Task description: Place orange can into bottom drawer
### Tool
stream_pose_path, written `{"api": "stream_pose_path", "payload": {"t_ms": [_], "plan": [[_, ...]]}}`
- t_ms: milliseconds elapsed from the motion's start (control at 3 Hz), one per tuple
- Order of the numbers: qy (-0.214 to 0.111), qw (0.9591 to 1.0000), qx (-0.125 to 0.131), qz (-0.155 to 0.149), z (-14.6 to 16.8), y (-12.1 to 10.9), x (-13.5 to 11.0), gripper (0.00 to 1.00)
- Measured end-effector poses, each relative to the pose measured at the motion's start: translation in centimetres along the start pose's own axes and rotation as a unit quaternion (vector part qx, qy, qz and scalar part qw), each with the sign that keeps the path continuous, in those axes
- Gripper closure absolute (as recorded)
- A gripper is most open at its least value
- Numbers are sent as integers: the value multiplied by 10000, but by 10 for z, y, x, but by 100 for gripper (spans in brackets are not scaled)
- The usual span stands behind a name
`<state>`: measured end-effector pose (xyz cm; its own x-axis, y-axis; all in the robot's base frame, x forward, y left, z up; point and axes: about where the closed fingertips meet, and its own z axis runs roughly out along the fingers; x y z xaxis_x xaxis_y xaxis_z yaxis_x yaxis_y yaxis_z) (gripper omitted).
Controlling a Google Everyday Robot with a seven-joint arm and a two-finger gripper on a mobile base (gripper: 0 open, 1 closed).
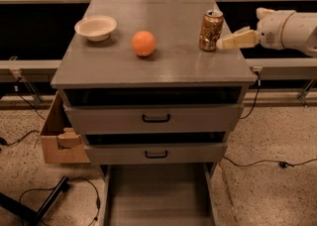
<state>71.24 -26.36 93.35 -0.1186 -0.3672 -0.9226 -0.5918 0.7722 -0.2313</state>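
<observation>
The orange can (211, 30) stands upright on the grey cabinet top (163, 61), near its right edge. My gripper (221, 43) reaches in from the right at can height, its tan fingertips (233, 40) just beside the can's right side. It holds nothing. The bottom drawer (158, 195) is pulled out at the foot of the cabinet, its grey floor bare.
A round orange fruit (144, 43) and a white bowl (96, 27) sit on the cabinet top left of the can. Two upper drawers (156, 118) with black handles are slightly open. A cardboard box (59, 138) stands at the left; cables lie on the floor.
</observation>
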Motion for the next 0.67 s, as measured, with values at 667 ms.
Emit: {"api": "stream_pose_path", "payload": {"t_ms": [667], "plan": [[-429, 9976, -52, 531, 56, -25, 6, 0]]}}
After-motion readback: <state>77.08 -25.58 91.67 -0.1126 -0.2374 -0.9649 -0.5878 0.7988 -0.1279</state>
